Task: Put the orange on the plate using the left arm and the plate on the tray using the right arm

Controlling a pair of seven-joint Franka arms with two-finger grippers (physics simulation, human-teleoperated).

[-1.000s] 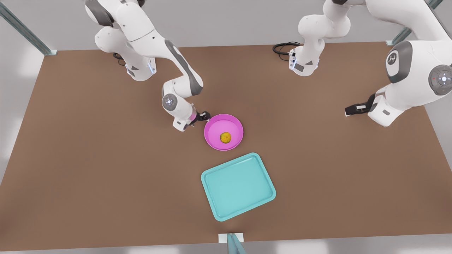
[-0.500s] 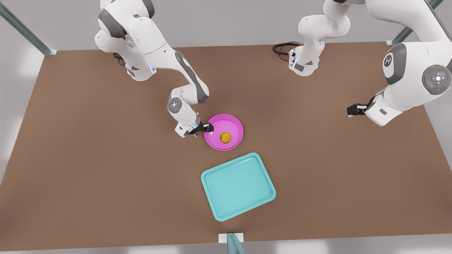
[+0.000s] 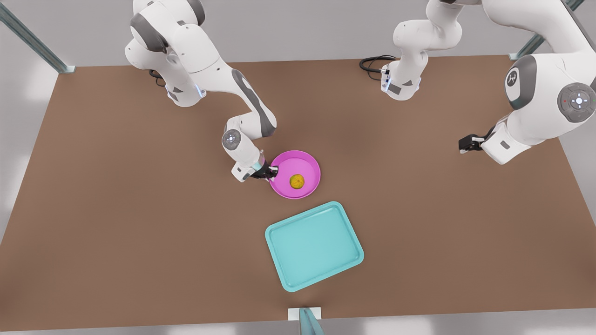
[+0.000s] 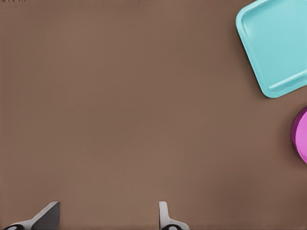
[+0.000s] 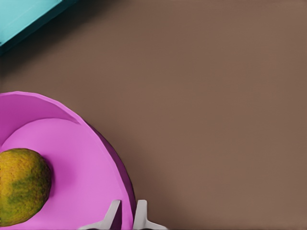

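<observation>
Brown table, pale grey walls

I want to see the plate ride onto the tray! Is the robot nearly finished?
About halfway. Done: the orange sits in the plate. In hand: the right end effector has its fingers either side of the plate's rim, closed to a narrow gap. Left: the plate is on the table, not on the tray, so it needs lifting over. The left end effector waits open, off to the front view's right.

Nothing here can be read — no words, numbers or brand names on anything; a small white emblem sits on an arm's grey joint cover — too small to read.
</observation>
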